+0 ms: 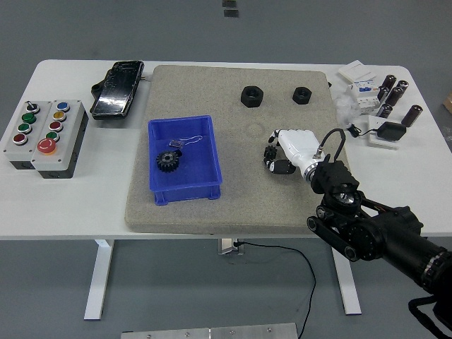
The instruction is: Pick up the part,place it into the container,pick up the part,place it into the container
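Observation:
A blue container (185,168) sits on the grey mat (233,148) at its left side, with a black gear (167,162) inside it. Two black hex nuts lie at the mat's far edge, a larger one (251,95) and a smaller one (302,94). My right hand (288,150), white with black fingertips, hovers low over the mat's right half, fingers curled downward and holding nothing. It is well short of both nuts and to the right of the container. My left arm is out of view.
A grey button box (44,135) stands at the table's left. A black device (118,88) lies at the back left. Dark cylinders (392,93), white parts (359,88) and a black adapter on a white block (387,133) crowd the back right corner.

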Robot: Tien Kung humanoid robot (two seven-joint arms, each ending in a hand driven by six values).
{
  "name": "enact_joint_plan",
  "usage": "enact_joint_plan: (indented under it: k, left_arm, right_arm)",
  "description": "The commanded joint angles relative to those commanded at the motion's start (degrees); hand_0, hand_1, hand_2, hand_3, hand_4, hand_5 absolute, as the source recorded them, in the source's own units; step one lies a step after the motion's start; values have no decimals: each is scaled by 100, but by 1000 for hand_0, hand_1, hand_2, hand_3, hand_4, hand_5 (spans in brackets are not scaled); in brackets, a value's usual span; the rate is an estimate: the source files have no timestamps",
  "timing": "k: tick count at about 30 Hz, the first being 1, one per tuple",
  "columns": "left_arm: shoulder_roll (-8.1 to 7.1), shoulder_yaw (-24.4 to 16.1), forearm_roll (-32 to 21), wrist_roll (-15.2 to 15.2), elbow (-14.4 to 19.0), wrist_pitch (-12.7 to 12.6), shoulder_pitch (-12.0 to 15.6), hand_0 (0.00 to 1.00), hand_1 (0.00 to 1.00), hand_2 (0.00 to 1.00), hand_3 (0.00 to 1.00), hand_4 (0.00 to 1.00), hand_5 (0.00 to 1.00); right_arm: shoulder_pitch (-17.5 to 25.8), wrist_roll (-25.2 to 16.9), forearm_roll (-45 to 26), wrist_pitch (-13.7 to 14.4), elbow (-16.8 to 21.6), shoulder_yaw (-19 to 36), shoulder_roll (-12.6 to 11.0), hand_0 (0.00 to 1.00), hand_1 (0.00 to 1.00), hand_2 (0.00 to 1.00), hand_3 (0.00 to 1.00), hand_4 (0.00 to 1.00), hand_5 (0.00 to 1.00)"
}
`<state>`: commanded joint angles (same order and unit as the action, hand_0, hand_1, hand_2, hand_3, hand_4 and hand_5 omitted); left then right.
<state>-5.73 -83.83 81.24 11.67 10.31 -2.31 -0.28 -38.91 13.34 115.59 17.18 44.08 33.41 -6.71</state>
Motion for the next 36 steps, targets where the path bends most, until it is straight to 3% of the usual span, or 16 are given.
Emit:
enact_joint_plan:
  k: [8,9,20,21,26,27,36]
  left_arm:
    - [3,11,-17,-9,0,-5,-1,674,655,591,625,701,317]
    - [3,14,-21,-9,0,-5,-1,674,655,592,627,703,320]
    - [-2,26,-41,-16,0,-7,-2,674,655,592,626,705,326]
    - [-1,27,-43,-18,0,-7,-3,674,655,595,631,703,328]
    - [-3,39,-69,-26,0,-11,-1,674,655,595,631,703,328]
    - [-5,39,-69,-26,0,-12,-1,674,655,597,631,704,337]
    - [-3,41,-71,-28,0,-11,-2,673,655,598,632,708,345]
  right_arm:
    - [-9,-53,-172,83,-94,-88,35,400,598,563,678,558,321]
    - [-6,-55,-188,91,-107,-96,37,393,591,508,670,557,317]
    - [24,-78,-241,217,-129,-138,33,389,582,505,666,555,310]
    - [25,-73,-242,224,-129,-141,33,383,577,500,614,609,235]
    - [42,-31,-234,300,-136,-180,42,383,577,500,614,609,235]
    - [44,-24,-234,317,-139,-184,42,376,572,485,512,639,194]
    - [53,-21,-295,399,-151,-214,25,376,570,485,509,628,199]
